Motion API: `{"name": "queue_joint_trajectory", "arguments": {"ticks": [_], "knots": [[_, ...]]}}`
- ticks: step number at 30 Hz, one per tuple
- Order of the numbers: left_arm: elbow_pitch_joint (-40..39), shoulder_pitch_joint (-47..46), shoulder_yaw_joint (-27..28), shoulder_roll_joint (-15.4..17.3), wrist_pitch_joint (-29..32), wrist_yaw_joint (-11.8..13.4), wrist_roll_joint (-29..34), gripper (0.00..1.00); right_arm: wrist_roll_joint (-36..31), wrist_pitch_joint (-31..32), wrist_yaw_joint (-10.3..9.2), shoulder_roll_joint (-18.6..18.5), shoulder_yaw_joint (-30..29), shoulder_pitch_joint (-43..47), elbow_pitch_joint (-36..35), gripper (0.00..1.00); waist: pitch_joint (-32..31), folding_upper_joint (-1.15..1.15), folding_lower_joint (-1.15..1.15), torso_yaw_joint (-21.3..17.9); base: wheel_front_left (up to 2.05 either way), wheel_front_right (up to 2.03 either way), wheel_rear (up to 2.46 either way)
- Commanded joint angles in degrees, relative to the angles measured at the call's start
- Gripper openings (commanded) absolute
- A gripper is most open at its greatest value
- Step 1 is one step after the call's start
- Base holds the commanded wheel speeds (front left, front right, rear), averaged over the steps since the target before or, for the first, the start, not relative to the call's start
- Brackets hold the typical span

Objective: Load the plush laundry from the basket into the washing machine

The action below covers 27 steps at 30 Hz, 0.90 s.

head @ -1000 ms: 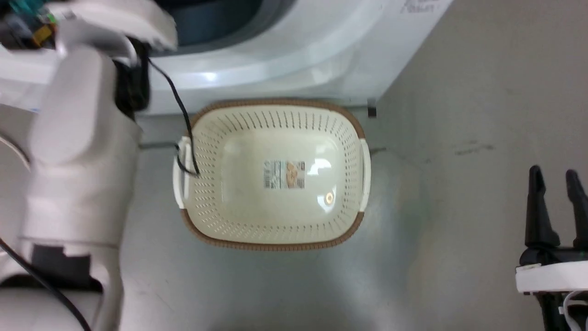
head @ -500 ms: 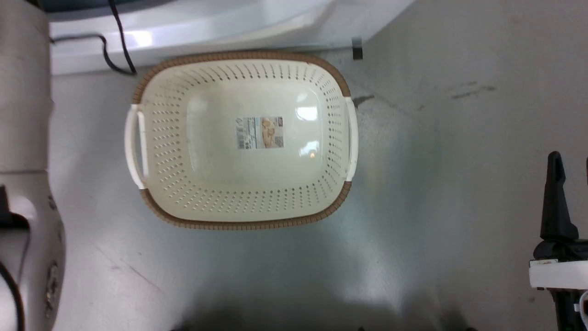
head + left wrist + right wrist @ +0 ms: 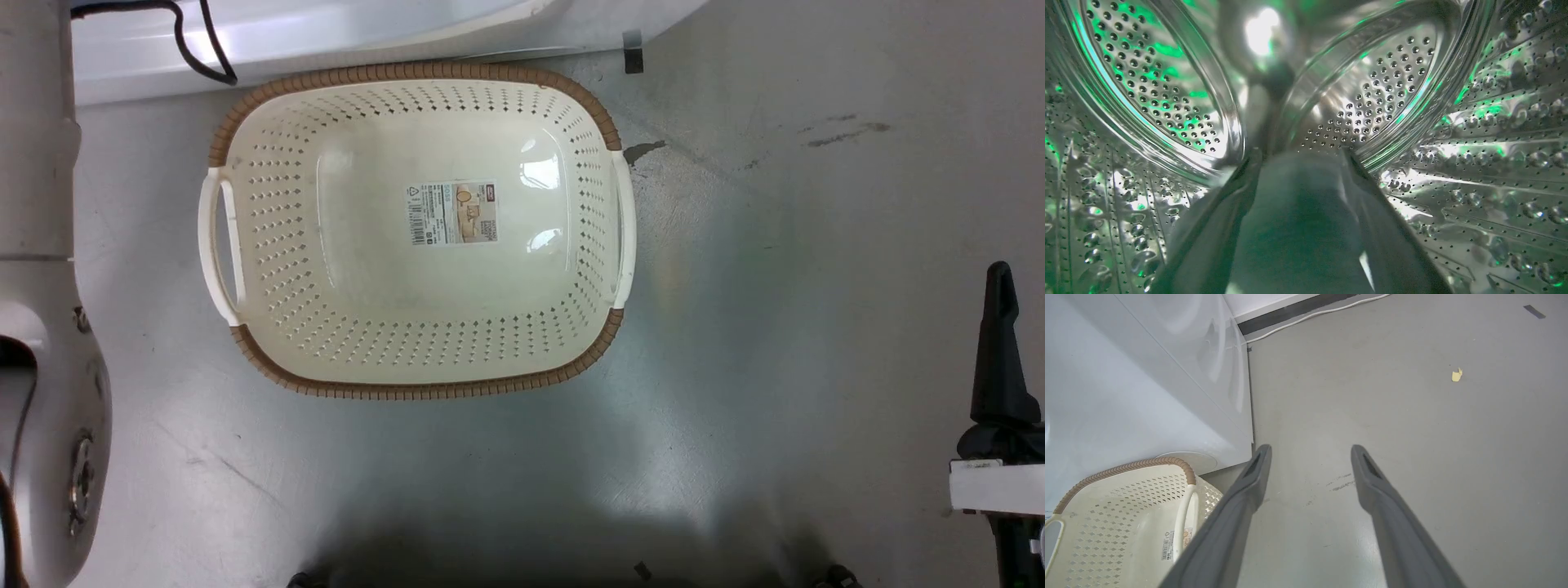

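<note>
Floor: we record a smooth grey floor point(image 3: 816, 327), matt with a faint sheen.

Marks: dark scuff marks point(image 3: 845, 131) lie toward the upper right of the head view. A small dark stain point(image 3: 645, 151) sits to their left.

Light: a soft pale glare point(image 3: 653, 465) spreads over the lower floor. A broad shadow point(image 3: 522, 547) runs along the bottom edge.

Far side, right wrist view: we see a white wall point(image 3: 1257, 301) meeting the floor at a dark skirting strip point(image 3: 1298, 308). A white cable point(image 3: 1310, 317) lies just beside the strip.

Debris: a small yellow scrap point(image 3: 1457, 375) and a short strip of black tape point(image 3: 1534, 311) lie on the floor, well apart.
</note>
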Motion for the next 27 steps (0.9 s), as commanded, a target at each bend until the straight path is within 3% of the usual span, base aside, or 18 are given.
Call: {"name": "queue_joint_trajectory", "arguments": {"ticks": [1,9,19,27], "knots": [[0.5,-1.1,-0.1,0.0,-0.2,-0.2,-0.2,1.00,0.3,0.1,-0.04,-0.3,-0.2,-0.3,-0.2,1.00,-0.1,0.00,0.00,0.1,0.00,0.00,0.00],[4.1,-1.5,-0.8,-0.8,-1.1,-1.5,-0.7,1.00,0.0,0.3,-0.04,-0.7,-0.2,-0.8,-0.1,1.00,-1.5,0.00,0.00,1.0,0.00,0.00,0.00],[6.6,3.4,-2.5,-3.9,-2.3,-3.5,-0.6,1.00,-0.2,1.1,-0.04,-1.3,-0.1,-1.5,0.2,1.00,-5.9,0.00,0.00,3.4,0.00,0.00,0.00],[1.1,12.7,-3.5,-6.3,-2.4,-4.5,1.4,1.00,-0.5,2.0,-0.04,-1.5,0.0,-1.8,1.2,1.00,-11.4,0.00,0.00,5.8,0.00,0.00,0.00]]}}
